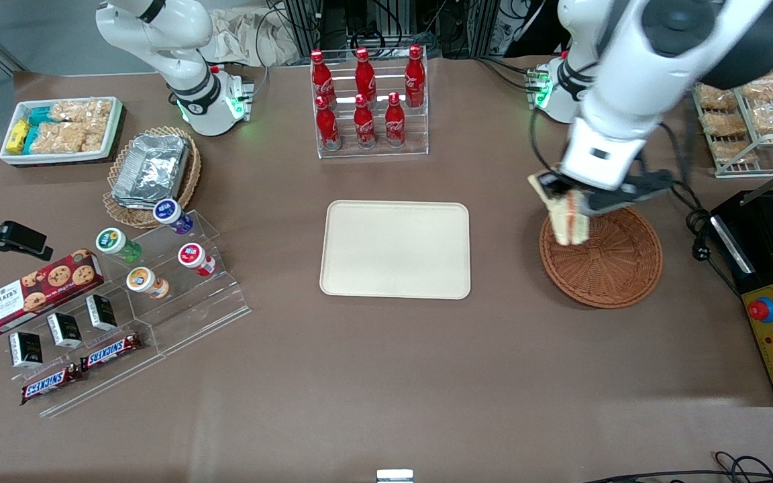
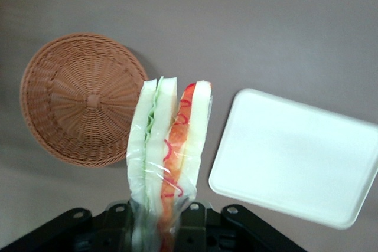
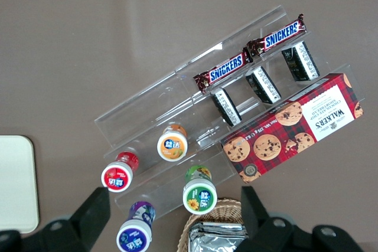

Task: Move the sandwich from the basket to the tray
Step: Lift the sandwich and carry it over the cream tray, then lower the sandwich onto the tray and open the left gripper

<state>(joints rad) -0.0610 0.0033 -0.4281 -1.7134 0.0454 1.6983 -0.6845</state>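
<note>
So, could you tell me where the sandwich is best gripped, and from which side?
Probably just as the gripper holds it now: from above, across the bread faces at one end, so the fingers squeeze the layers together. The wrapped sandwich hangs lengthwise below it, above the basket rim, beside the tray.

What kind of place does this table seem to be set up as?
Probably a mock snack counter in a robot lab: Coca-Cola bottles on a rack, Snickers bars on display. The gripper holds a wrapped sandwich above the basket.
</note>
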